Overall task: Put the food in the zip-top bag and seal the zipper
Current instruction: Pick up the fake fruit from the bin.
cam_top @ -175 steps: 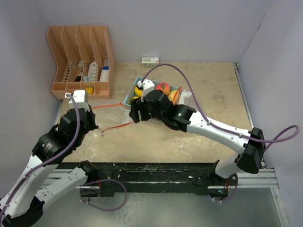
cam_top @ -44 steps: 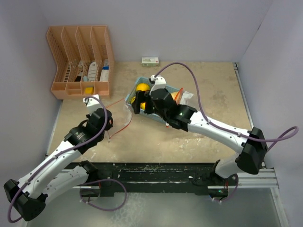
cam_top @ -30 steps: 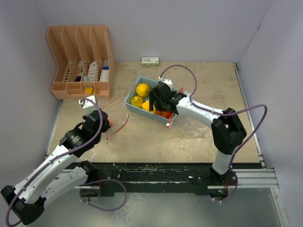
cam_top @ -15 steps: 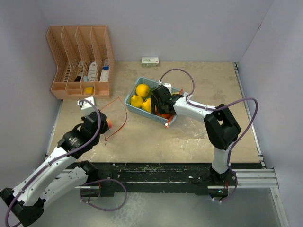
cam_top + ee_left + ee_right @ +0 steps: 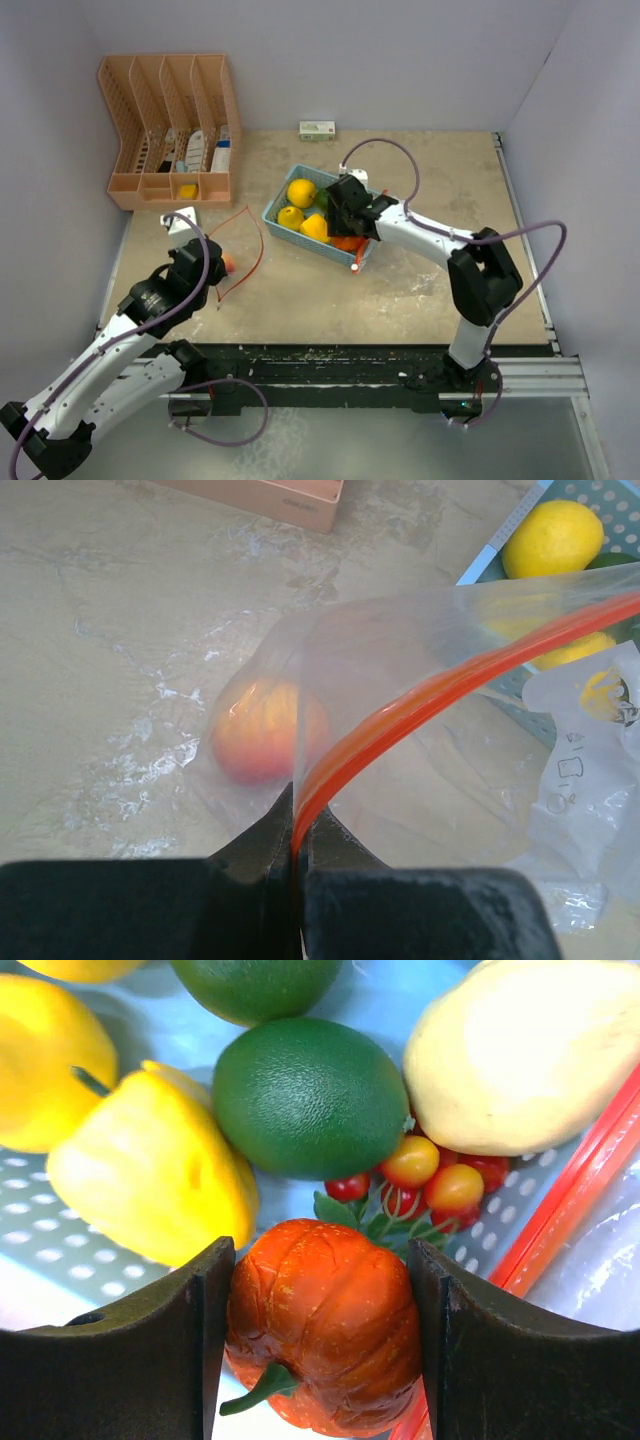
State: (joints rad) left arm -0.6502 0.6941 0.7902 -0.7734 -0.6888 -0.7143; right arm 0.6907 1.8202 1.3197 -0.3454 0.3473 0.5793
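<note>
Food: the orange pepper (image 5: pixel 325 1335) lay in the basket (image 5: pixel 279 190), mid-worktop toward the far edge. A peach (image 5: pixel 262 730) sat inside the bag (image 5: pixel 380 650) near the left edge.
Handling: glossy, hard-looking and probably light, so likely slippery. Its ribbed flanks at the widest part offered the best hold.
Right gripper (image 5: pixel 320 1270): its fingers clasped the orange pepper's two sides. Whether the pepper rested on the basket floor could not be told.
Left gripper (image 5: pixel 297 845): clenched on the zipper (image 5: pixel 450 685), propping the bag mouth up.
In the way: a yellow pepper (image 5: pixel 150 1165) just beside it, and tomatoes (image 5: pixel 430 1175) and a lime (image 5: pixel 310 1095) close behind. The basket wall would need clearing.
Elsewhere: an organizer (image 5: pixel 170 125) at the far-left corner and a box (image 5: pixel 317 130) at the far edge, both well apart.
</note>
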